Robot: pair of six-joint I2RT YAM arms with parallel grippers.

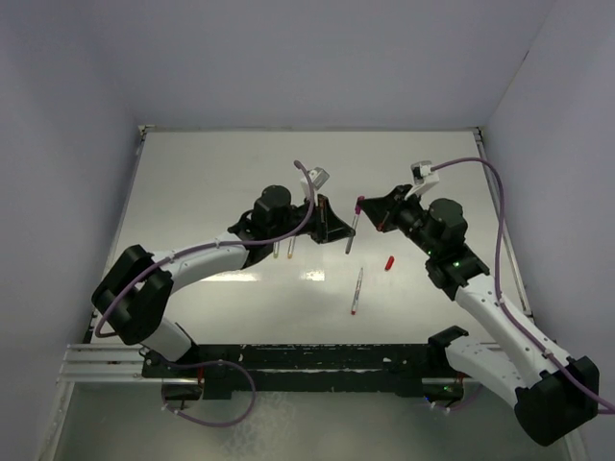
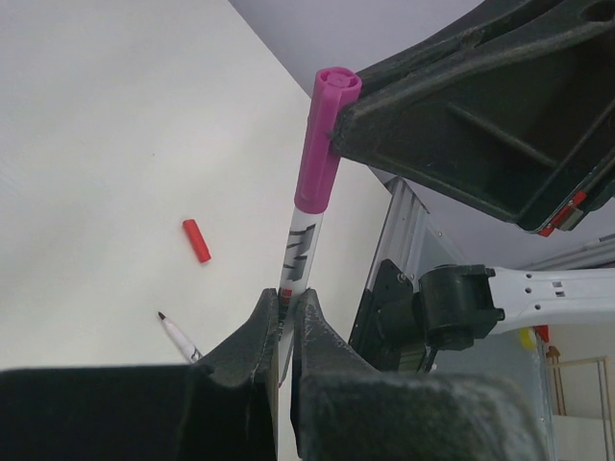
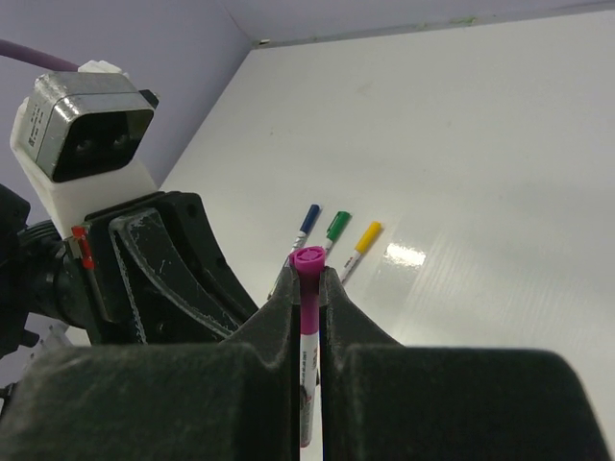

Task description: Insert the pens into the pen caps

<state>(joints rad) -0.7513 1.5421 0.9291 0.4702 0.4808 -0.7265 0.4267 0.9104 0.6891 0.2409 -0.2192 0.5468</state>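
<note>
Over the white worktop, left jaws clamp the pale plastic marker pen, its black print unreadable; right jaws pinch its purple cap. Right wrist view adds three capped pens; left wrist view, a loose red cap.

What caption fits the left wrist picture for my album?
Left gripper pinches a pen, right gripper holds its purple cap; a red cap lies nearby.

We see a white bench with a red cap right of centre and an uncapped pen nearer the near edge. Left of centre, a blue-capped pen, a green-capped pen and a yellow-capped pen lie side by side.
</note>
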